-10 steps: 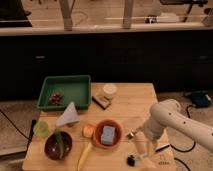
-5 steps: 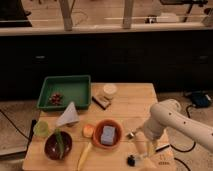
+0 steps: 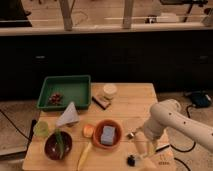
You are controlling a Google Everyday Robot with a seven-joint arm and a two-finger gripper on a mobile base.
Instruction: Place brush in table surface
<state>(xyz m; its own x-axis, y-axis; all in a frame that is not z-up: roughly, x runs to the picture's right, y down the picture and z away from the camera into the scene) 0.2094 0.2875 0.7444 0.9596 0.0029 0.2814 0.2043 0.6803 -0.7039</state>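
The brush shows by its small black bristle head (image 3: pixel 131 160), low over the front edge of the light wooden table surface (image 3: pixel 131 98); its pale handle runs up and right toward my open gripper. My gripper (image 3: pixel 143 149) hangs from the white arm (image 3: pixel 170 120), which reaches in from the right. It is right at the brush, pointing down near the table's front right corner. I cannot tell whether the brush head touches the wood.
A red-brown bowl (image 3: pixel 107 134) with a blue sponge sits just left of the gripper. A long pale-yellow utensil (image 3: pixel 84 156), a dark bowl (image 3: pixel 57 145) and a green cup (image 3: pixel 42 130) lie front left. A green tray (image 3: pixel 65 79), a white cup (image 3: pixel 109 90) and a dark block (image 3: pixel 101 102) are behind.
The gripper and the black brush head have stayed where they were. Everything else is unmoved.
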